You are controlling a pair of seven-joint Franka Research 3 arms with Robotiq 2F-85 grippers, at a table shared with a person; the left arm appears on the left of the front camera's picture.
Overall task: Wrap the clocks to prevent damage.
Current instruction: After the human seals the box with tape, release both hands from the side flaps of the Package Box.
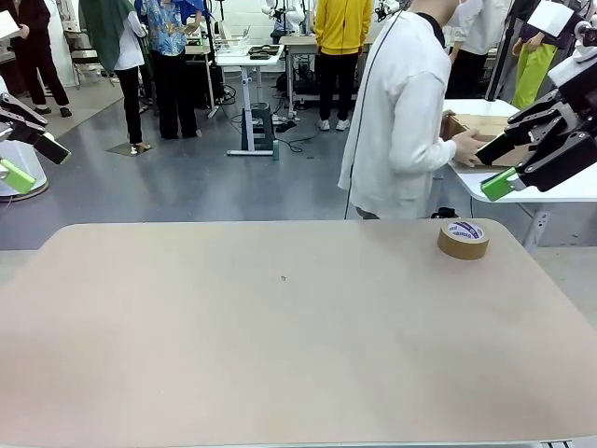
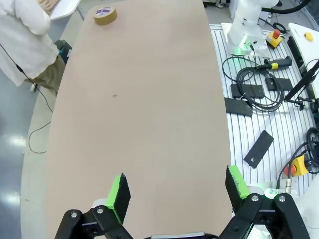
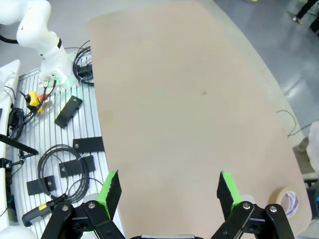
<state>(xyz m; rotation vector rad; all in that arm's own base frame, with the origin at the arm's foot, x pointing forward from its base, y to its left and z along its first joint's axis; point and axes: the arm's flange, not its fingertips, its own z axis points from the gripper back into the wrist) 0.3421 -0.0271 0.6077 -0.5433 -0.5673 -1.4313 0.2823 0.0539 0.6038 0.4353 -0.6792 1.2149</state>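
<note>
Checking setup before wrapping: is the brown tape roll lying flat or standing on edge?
Lying flat. The brown tape roll rests on its side face on the beige table, with its round core opening facing up.

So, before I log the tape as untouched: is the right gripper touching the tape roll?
Apart. Front view: the right gripper hangs open above the tape roll, bare background between them.

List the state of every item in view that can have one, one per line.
Left gripper: open, holding nothing, raised above the table.
Right gripper: open, holding nothing, raised above the table.
Tape roll: lying flat near the table's far right edge, untouched.
Cardboard box: on the side table, under the person's hand.
</note>
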